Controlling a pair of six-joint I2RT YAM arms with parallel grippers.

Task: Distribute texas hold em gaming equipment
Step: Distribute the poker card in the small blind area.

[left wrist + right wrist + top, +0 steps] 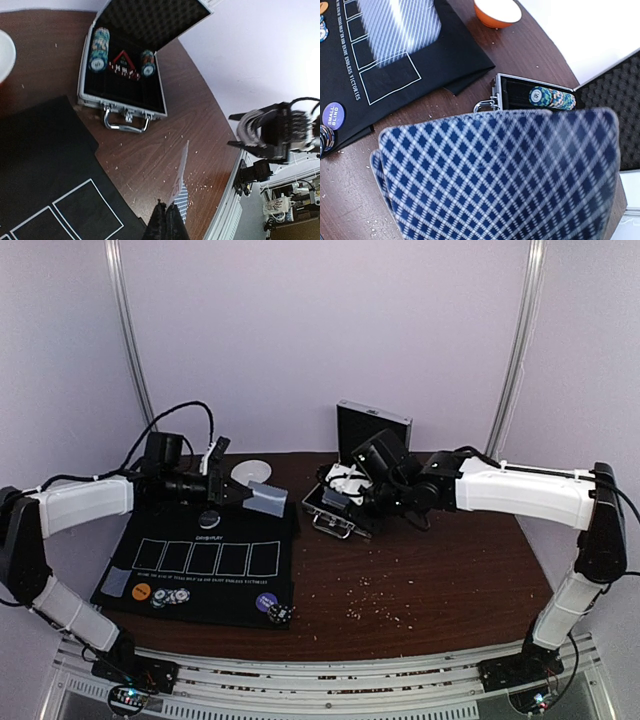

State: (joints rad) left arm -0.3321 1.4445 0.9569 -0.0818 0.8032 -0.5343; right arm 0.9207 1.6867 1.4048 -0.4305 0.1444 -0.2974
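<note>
Deck (500, 175) fills the right wrist lens, one card (266, 499) out on the left!
Left gripper (232, 492) is pinched on that card's end by the far corner of the mat (230, 602), long axis straight out toward the case (120, 108); slim hold, it could twist loose and miss the boxes (208, 557). Right gripper (352, 492) clamps the deck over the case; fanned edges might spill.

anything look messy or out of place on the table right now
Yes: pale crumbs are scattered over the bare wood of the table, to the right of the black mat and in front of the open case. They look like stray debris, not game pieces. Nothing else looks knocked over.
</note>
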